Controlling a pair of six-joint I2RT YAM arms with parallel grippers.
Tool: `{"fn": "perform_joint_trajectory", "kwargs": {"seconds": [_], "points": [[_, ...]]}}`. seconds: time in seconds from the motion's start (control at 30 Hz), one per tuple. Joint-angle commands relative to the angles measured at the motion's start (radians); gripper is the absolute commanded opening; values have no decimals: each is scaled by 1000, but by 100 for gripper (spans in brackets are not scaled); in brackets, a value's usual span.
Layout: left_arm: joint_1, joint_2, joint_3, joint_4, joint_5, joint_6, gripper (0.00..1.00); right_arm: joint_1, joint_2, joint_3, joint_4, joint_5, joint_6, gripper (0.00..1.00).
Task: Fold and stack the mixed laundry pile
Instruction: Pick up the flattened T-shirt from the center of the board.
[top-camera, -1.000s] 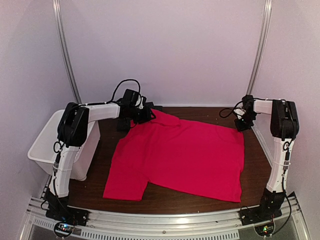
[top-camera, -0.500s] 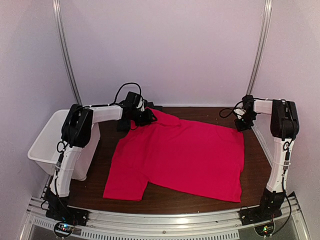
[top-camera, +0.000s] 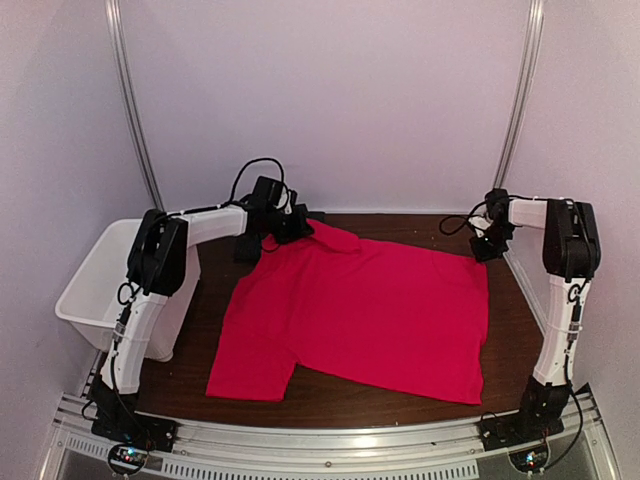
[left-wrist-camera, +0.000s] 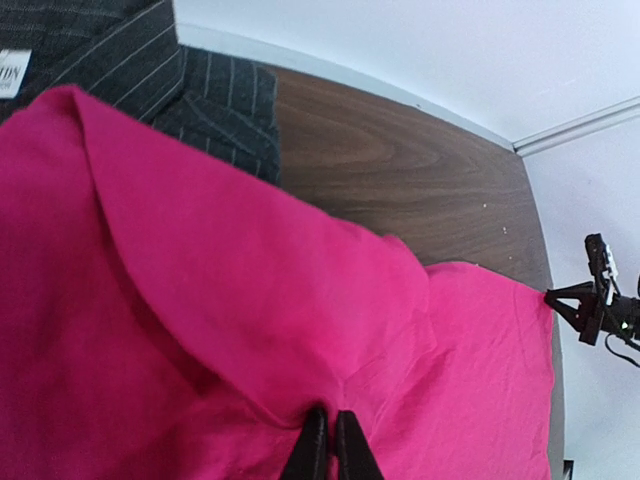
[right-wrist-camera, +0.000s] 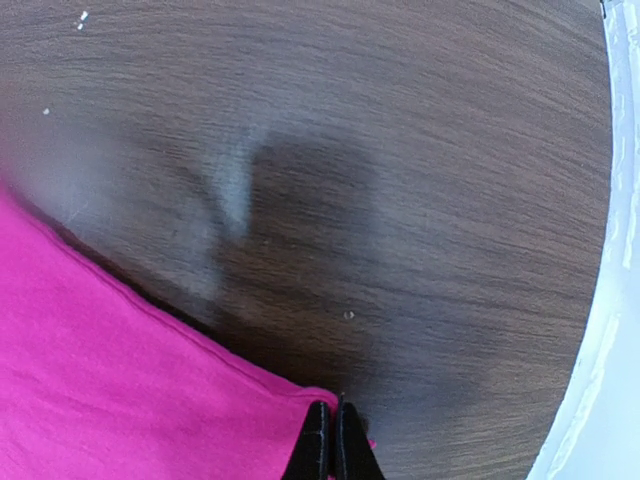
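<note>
The red T-shirt (top-camera: 360, 315) lies spread flat over most of the table, one sleeve toward the front left. My left gripper (top-camera: 296, 228) is shut on a fold of it at the far left corner (left-wrist-camera: 331, 415), lifting the cloth a little. My right gripper (top-camera: 487, 247) is shut on the shirt's far right corner (right-wrist-camera: 331, 407), low at the tabletop. The dark pinstriped shirt (left-wrist-camera: 130, 70) lies bunched at the far left, mostly hidden behind the left arm in the top view (top-camera: 246, 246).
A white plastic bin (top-camera: 88, 290) stands on the table at its left edge. Bare wood (top-camera: 410, 228) shows along the far edge and on the right side (top-camera: 515, 330). A metal rail (top-camera: 330, 435) runs along the front. The right wall's frame (right-wrist-camera: 610, 250) is close to the right gripper.
My left gripper has shifted slightly right at the far left corner. The right gripper has barely moved.
</note>
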Motion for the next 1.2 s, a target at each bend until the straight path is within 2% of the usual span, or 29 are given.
{"fn": "perform_joint_trajectory", "kwargs": {"seconds": [0.0,0.17,0.47,0.87,1.17], "points": [[-6,19,73,13,8,14,0,8,-78,-15,22,-5,14,0],[-1,10,113,-13,8,30,0,8,-102,-27,28,-12,22,0],[-2,-96,90,-25,16,63,0,33,-232,-115,73,-24,41,0],[-1,-319,-183,24,-11,68,0,88,-367,-289,112,38,64,0],[-2,-476,-430,140,-7,-49,0,89,-467,-416,142,111,97,0]]}}
